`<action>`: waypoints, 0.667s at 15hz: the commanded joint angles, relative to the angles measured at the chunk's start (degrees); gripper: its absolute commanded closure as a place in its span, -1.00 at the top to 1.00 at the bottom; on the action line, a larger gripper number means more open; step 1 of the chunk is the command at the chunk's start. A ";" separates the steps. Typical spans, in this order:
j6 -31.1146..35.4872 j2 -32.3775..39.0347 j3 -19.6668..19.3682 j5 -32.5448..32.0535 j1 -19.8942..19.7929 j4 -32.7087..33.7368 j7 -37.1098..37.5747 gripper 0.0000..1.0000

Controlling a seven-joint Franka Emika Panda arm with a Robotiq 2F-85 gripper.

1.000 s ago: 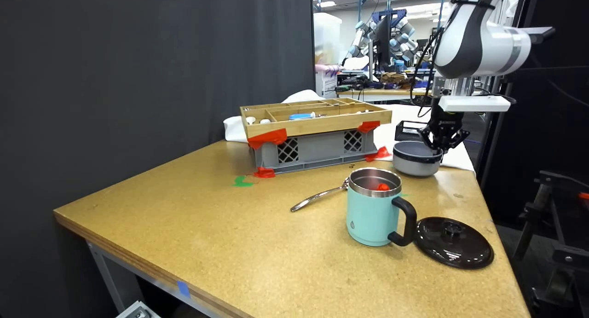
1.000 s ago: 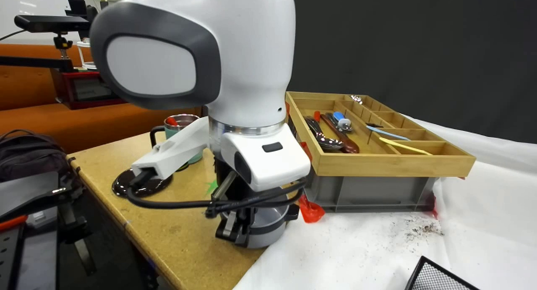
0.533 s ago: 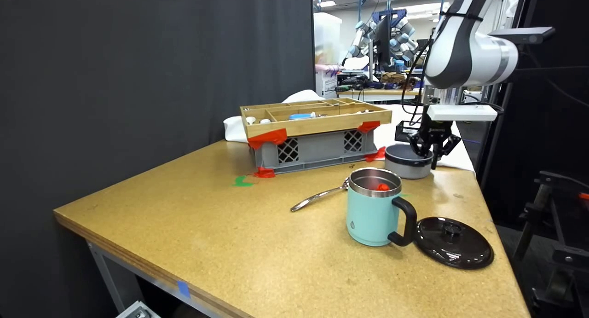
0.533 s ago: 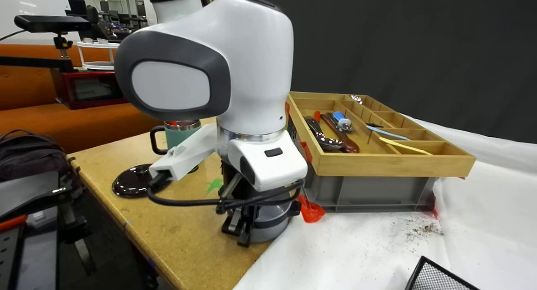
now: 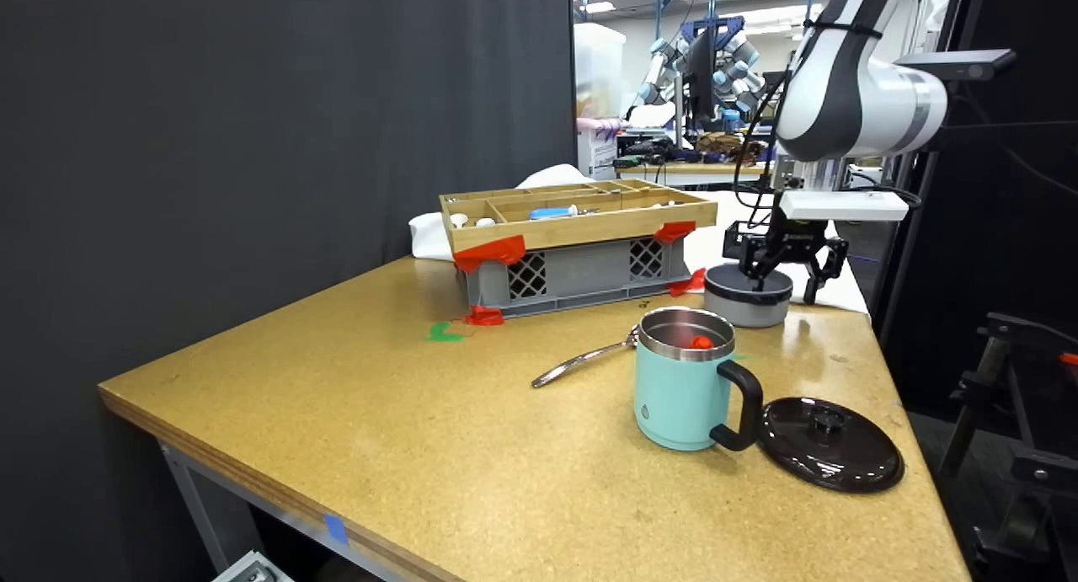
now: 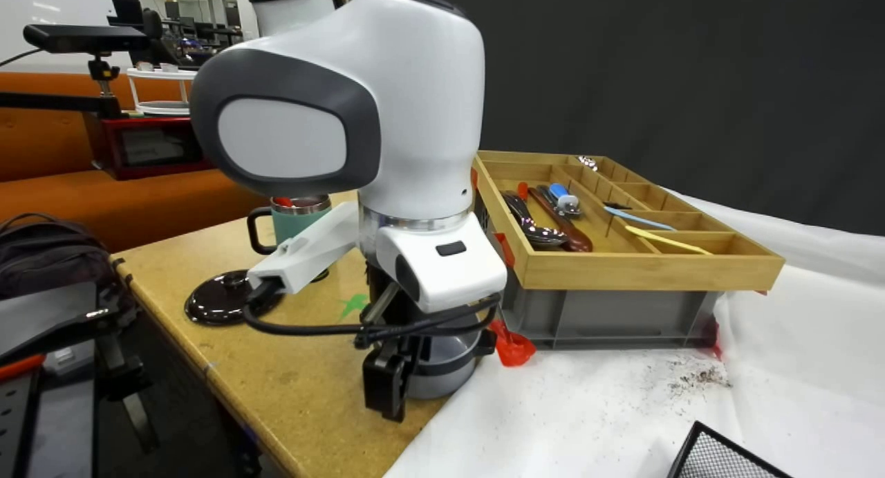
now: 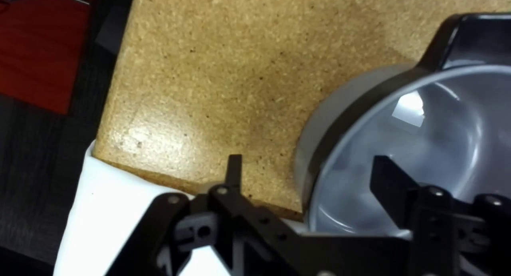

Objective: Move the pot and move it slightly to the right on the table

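Observation:
The squat grey pot (image 5: 739,311) with a dark band below its rim sits upright near a corner of the tan table (image 5: 421,447). In the wrist view the pot (image 7: 439,148) fills the right side, a black handle at its top. My gripper (image 7: 307,158) stands open astride the near wall of the pot. One finger (image 7: 234,168) is outside over the board, the other reaches inside the bowl, and gaps show on both sides of the wall. From an exterior view, the gripper (image 5: 785,294) is at the pot's edge; elsewhere the arm covers much of the pot (image 6: 442,381).
A teal mug (image 5: 682,397) with a black handle stands beside a black lid (image 5: 829,447). A spoon (image 5: 581,365) lies behind the mug. A grey crate (image 5: 581,274) carries a wooden cutlery tray (image 6: 650,274). White cloth (image 6: 588,409) borders the board by the pot.
First the pot and gripper shifted together slightly left and nearer in an exterior view. Since then the jaws have spread apart around the wall, while the pot has stayed in place.

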 commanded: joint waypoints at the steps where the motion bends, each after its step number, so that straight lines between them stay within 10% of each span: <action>1: -1.56 -3.83 -0.43 0.38 0.82 -1.92 0.83 1.00; 10: -12.84 -18.77 -9.33 -16.05 8.61 -9.12 11.84 1.00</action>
